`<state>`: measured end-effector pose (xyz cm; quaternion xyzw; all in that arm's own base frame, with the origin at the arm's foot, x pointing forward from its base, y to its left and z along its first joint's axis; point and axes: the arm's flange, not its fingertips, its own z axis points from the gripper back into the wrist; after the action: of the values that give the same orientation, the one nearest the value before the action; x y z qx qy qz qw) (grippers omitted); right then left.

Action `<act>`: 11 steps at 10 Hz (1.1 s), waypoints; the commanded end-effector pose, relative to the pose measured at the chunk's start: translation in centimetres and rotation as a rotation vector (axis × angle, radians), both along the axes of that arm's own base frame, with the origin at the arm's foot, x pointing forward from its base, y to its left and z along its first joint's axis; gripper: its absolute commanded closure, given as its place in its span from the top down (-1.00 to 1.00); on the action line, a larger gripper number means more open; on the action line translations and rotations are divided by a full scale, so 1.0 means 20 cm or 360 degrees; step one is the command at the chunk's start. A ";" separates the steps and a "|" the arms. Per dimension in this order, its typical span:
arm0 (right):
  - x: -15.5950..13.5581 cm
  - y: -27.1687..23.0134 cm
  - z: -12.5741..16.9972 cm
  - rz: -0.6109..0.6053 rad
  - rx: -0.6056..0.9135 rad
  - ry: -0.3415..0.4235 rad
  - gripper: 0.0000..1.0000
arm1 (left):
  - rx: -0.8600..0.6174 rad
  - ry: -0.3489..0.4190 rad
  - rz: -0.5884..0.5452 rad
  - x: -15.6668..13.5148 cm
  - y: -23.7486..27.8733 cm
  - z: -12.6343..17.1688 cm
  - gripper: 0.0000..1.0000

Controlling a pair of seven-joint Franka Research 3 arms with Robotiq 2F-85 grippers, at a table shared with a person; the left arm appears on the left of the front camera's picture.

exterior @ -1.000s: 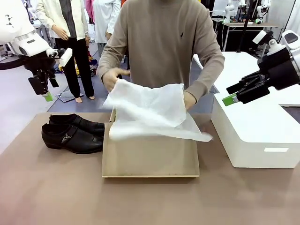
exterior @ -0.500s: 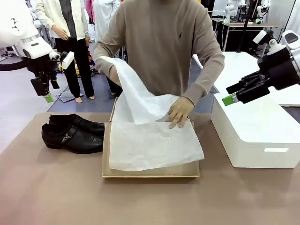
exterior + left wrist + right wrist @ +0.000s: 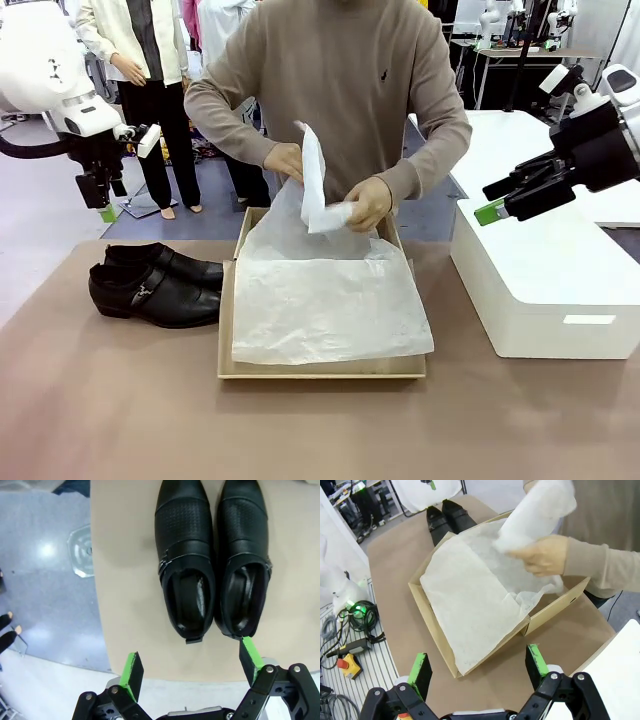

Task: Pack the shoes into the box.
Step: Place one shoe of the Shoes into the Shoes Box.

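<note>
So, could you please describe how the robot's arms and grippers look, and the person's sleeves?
The left arm and right arm have rounded glossy white shells. The left gripper and right gripper are black, each with two slim fingers tipped with bright green pads. The person wears a long-sleeved taupe sweater with a small dark chest emblem.

From the front, looks from between the arms, above the near side of the table (image 3: 100,420), across it at the person (image 3: 340,100) opposite, from middle distance. From the left wrist, looks straight down, close over the shoes (image 3: 185,555) by the table's edge, floor (image 3: 45,555) alongside. From the right wrist, looks down at a slant, farther off, over the box (image 3: 555,611). Shares the shoes across all three; box and tissue paper (image 3: 470,595) across front and right wrist.
</note>
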<state>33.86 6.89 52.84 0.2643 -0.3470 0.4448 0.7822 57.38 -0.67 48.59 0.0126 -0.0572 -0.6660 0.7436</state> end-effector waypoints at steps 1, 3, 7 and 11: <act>0.03 0.00 0.00 0.0032 0.0026 -0.0046 1.00 | -0.0014 0.0012 -0.0026 0.06 0.03 -0.03 1.00; 0.03 0.00 0.00 0.0032 0.0026 -0.0046 1.00 | -0.0024 0.0005 -0.0120 0.09 0.03 -0.14 1.00; 0.03 0.00 0.00 0.0032 0.0026 -0.0046 1.00 | -0.0046 0.0045 -0.0148 0.15 -0.01 -0.23 1.00; 0.03 0.00 0.00 0.0032 0.0026 -0.0046 1.00 | -0.0011 0.0062 -0.0127 0.12 -0.04 -0.26 1.00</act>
<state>33.90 6.86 52.79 0.2642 -0.3469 0.4448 0.7823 60.01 -1.78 43.53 -0.0055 -0.0455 -0.6968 0.7158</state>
